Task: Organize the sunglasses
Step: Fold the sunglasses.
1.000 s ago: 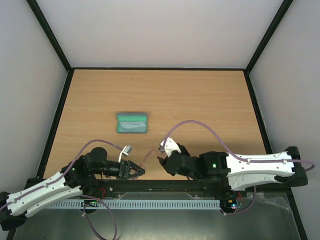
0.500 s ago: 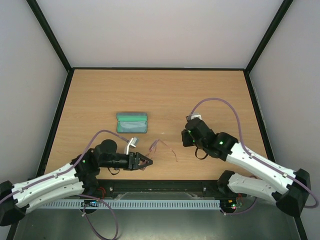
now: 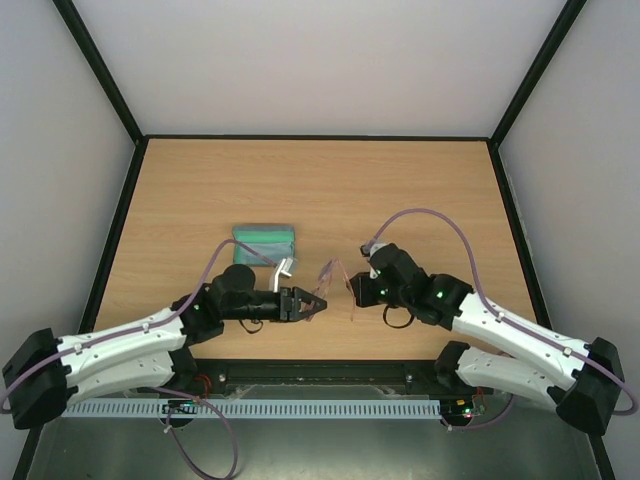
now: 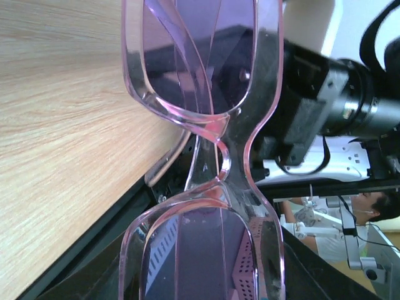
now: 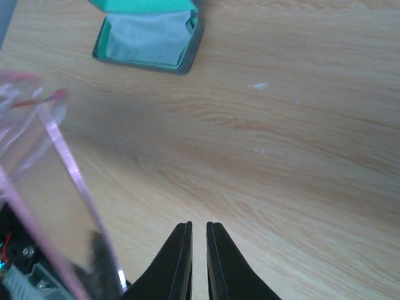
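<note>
1. Sunglasses [image 4: 219, 156]: a clear pink frame with purplish lenses and slim pale arms, held near the front edge of the table [image 3: 420, 190], between the two grippers.
2. In the left wrist view, their front runs top to bottom, one lens above the other.
3. The left gripper [image 3: 312, 302] pinches the frame.
4. The right gripper [image 5: 199, 229], just beside them, has its fingers pressed nearly together on nothing.
5. Farther back, the green-lined case [image 3: 263, 242] lies open.

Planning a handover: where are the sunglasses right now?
In the top view, the sunglasses hang in the left gripper near the front centre, right of the open case.
</note>
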